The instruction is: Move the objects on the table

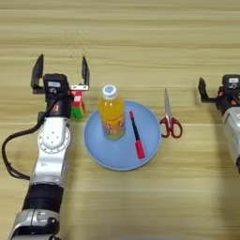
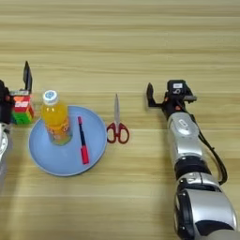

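Wooden streaked table [image 1: 140,28] bears round plate [image 1: 108,157].

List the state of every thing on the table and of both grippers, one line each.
Juice bottle: upright on the plate, cap on.
Pen: lying flat on the plate, beside the bottle.
Plate: flat on the table.
Scissors: lying flat, blades closed, right of the plate.
Rubik's cube: on the table, left of the plate.
Left gripper: open, beside the cube.
Right gripper: empty, right of the scissors.
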